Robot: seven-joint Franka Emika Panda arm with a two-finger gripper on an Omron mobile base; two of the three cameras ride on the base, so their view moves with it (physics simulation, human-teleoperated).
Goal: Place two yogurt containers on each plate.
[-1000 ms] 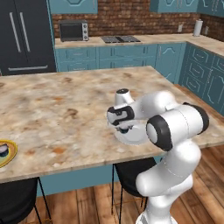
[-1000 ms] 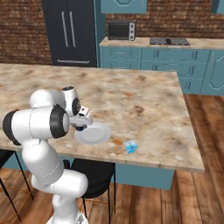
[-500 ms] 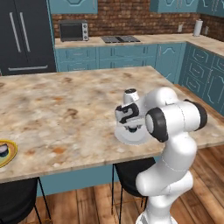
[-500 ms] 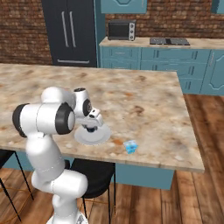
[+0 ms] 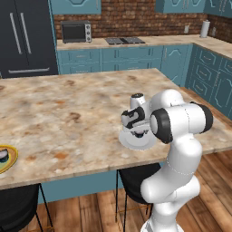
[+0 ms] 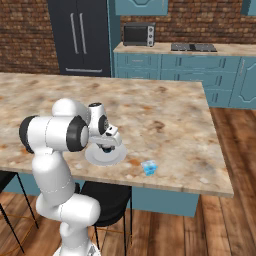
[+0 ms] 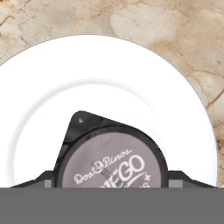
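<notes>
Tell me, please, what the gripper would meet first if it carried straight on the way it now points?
Probably the white plate. The gripper points down over it and appears to hold a yogurt container between its fingers, so the cup's underside would likely touch the plate first. How far above the plate it sits is unclear.

The white arm folds forward at the elbow, wrist bent down, and its gripper (image 5: 139,134) points straight at the counter, fingers (image 7: 180,178) closed against a yogurt container (image 7: 113,162).
</notes>
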